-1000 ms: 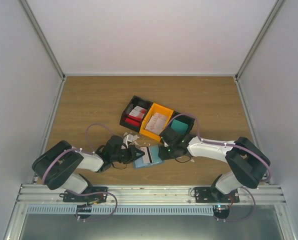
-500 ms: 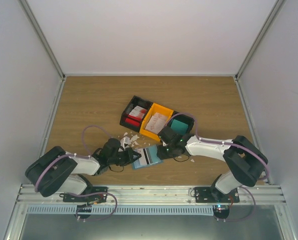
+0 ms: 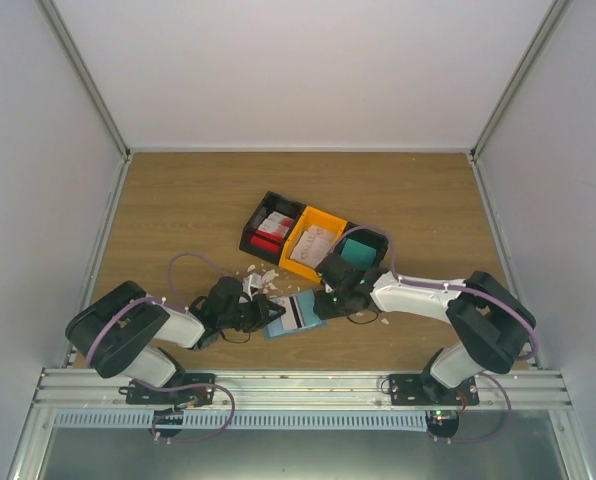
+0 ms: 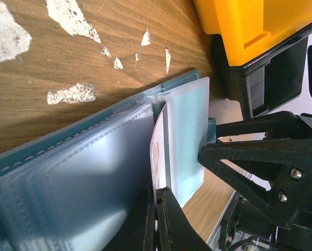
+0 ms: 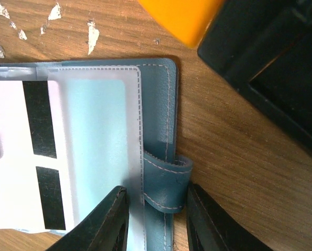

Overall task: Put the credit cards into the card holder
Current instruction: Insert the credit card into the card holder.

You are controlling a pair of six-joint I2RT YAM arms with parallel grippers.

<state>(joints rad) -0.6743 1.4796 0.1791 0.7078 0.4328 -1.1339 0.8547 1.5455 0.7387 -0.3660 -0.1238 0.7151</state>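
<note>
wood table [image 3: 178, 220] carries a row of bins [image 3: 324, 214]: black, orange, black. right gripper [image 5: 157, 189] stands with jaws apart, astride the strap [image 5: 164, 180]; whether they press it i cannot tell. left gripper [image 4: 156, 196] is clamped on the edge of a card [image 5: 9, 157]. holder [image 5: 156, 94] lies open and flat just in front of the bins, between both grippers. the card, white with a dark stripe, lies over the holder's inside, against a clear pocket. white scraps [image 4: 72, 93] dot the wood beside the holder.

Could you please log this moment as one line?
left gripper: shut on white dark-striped plastic card | right gripper: open astride strap of dusty-blue card holder
</note>
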